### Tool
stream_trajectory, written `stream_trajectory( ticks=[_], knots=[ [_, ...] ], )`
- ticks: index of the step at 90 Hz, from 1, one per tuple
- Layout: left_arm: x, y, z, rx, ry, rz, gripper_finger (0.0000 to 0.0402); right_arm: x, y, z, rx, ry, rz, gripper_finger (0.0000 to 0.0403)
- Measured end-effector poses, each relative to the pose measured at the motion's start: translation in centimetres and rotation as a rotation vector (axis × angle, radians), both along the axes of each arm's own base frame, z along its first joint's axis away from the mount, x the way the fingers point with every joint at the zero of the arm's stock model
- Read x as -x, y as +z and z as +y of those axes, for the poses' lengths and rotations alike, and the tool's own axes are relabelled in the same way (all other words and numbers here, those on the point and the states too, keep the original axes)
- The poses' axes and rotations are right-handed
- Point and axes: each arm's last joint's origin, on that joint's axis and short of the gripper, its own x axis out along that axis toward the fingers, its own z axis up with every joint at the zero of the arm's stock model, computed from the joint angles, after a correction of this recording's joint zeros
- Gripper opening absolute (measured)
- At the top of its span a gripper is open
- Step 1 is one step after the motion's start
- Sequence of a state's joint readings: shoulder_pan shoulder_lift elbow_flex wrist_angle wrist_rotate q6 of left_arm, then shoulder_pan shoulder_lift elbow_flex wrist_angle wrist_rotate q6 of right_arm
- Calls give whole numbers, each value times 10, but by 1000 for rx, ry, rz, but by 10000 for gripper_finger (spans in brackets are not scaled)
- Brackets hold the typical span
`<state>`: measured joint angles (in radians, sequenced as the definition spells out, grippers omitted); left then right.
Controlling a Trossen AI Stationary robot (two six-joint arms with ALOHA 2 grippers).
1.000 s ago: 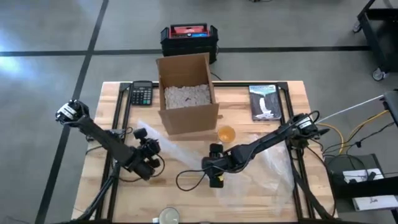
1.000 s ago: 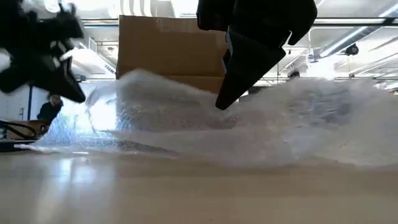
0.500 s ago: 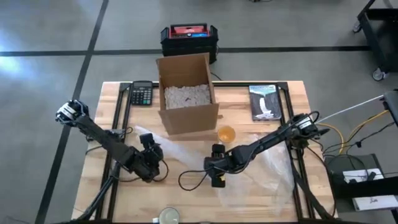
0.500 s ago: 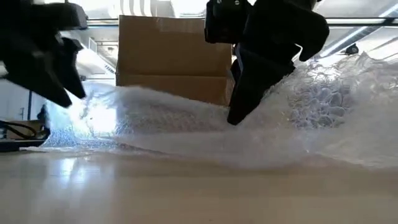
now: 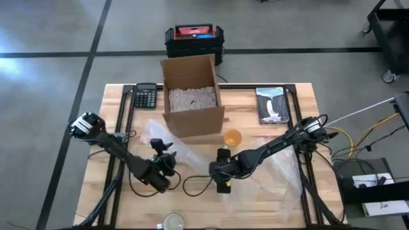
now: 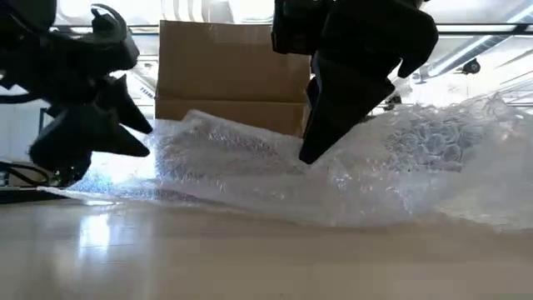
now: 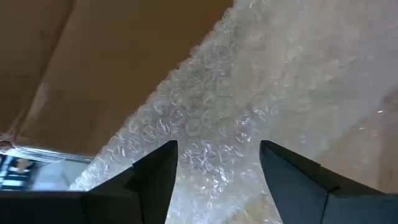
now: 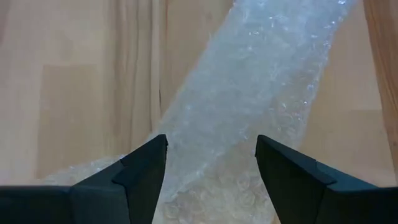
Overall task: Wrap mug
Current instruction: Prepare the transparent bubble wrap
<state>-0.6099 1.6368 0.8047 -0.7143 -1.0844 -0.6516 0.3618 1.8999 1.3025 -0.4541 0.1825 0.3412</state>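
Note:
A long sheet of clear bubble wrap (image 5: 211, 163) lies across the table's middle, humped in the low view (image 6: 250, 162). A small orange mug (image 5: 232, 137) stands by the sheet's far edge, near the cardboard box; the low view hides it. My left gripper (image 5: 165, 152) hovers open over the sheet's left part, which shows between its fingers (image 7: 217, 146). My right gripper (image 5: 222, 179) is open over the sheet's middle (image 8: 211, 140), pointing down, its tips at the wrap's surface (image 6: 306, 154). My left gripper is open with the wrap showing between its fingers; I cannot tell whether it touches the sheet. My right gripper points down at the wrap's middle hump (image 6: 321, 167); whether its fingertips touch the sheet cannot be told.
An open cardboard box (image 5: 192, 96) with pale filling stands at the table's far middle, with a calculator (image 5: 146, 96) on its left and a booklet (image 5: 271, 105) on its right. A black case (image 5: 193, 38) sits on the floor beyond. A round object (image 5: 172, 222) lies at the near edge.
My left gripper has moved toward the table's right, over the wrap's left part, and has turned. The wrap has shifted shape: its right part has risen into a hump. My right gripper has stayed over the sheet's middle.

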Motion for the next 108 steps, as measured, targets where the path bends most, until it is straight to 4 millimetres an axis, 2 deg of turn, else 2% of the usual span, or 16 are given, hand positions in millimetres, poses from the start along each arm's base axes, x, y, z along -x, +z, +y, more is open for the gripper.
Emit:
stream_trajectory(
  ticks=[13, 28, 40, 54, 73, 86, 97, 108],
  knots=[
    [-1, 3, 0, -13, 4, -36, 183, 0, 0, 0, 0, 0, -1, 225],
    [-5, 21, -2, -30, 2, -119, 138, 0, 0, 0, -1, 0, -3, 215],
    [-6, 25, 0, -55, -4, -111, 89, 0, 0, 0, -1, 1, -4, 211],
    [-6, 25, 0, -59, -12, -93, 13, -1, 0, 0, -2, 1, -7, 216],
    [-5, 27, -1, -11, -28, -51, 1, 0, 0, 1, -8, 4, -4, 222],
    [-8, 52, -18, 149, -75, 19, 0, -1, 5, 4, -63, 26, 2, 217],
    [-8, 85, -37, 389, -118, 115, 0, -5, 14, 10, -127, 61, -7, 210],
    [1, 112, -56, 608, -137, 194, 0, -8, 24, 18, -174, 94, -22, 206]
  ],
)
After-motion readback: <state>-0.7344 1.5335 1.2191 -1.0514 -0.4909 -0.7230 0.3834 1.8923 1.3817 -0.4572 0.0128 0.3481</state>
